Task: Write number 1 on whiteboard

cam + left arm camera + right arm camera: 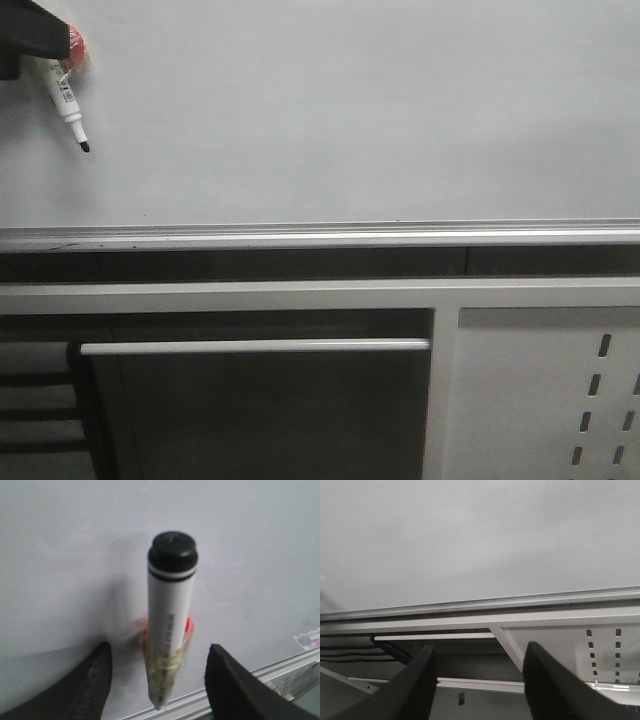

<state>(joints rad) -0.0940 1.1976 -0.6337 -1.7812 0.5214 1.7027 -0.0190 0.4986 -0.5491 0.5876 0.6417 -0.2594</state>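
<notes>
The whiteboard [350, 110] fills the upper part of the front view, with its silver rail [320, 237] along the lower edge. No black stroke of the number 1 shows on it. My left gripper [40, 35] is at the board's top left. A white marker [68, 100] with a red and clear mount is just in front of it, black tip [84, 147] pointing down at the board. In the left wrist view the marker [170, 610] sits between the gripper's [159, 650] wide-apart fingers, touching neither. My right gripper [480, 649] is open and empty, facing the board [480, 540].
Below the rail are a dark recess with a horizontal silver bar [255, 346] and a light grey panel with slot holes [560, 400] at the lower right. A small labelled object [307, 640] shows at the board's edge in the left wrist view.
</notes>
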